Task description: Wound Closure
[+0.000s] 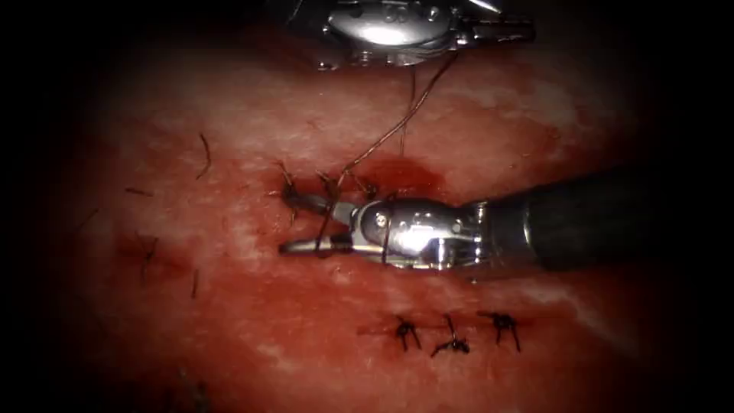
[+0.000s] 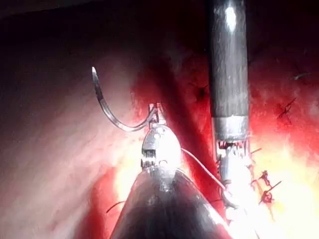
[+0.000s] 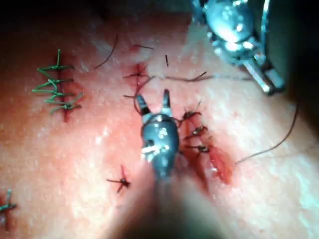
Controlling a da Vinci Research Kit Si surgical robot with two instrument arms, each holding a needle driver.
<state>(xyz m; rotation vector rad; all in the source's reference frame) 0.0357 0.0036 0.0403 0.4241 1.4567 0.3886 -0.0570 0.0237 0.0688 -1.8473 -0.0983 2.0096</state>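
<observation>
My left tool sits at the far edge of the tissue, its jaws shut on the curved needle near its tail end. The needle hangs in the air, clear of the tissue, with its point free. Thread runs from that tool down to the stitched cut. My right tool lies over the left end of the cut with its jaws open. A dark strand of thread crosses between them, and they hold nothing. The same open jaws stand beside the knots.
Three dark knotted stitches lie in a row nearer the front. Cut ends of thread are scattered on the left. Red fluid pools at the cut. Green stitches mark another closed cut.
</observation>
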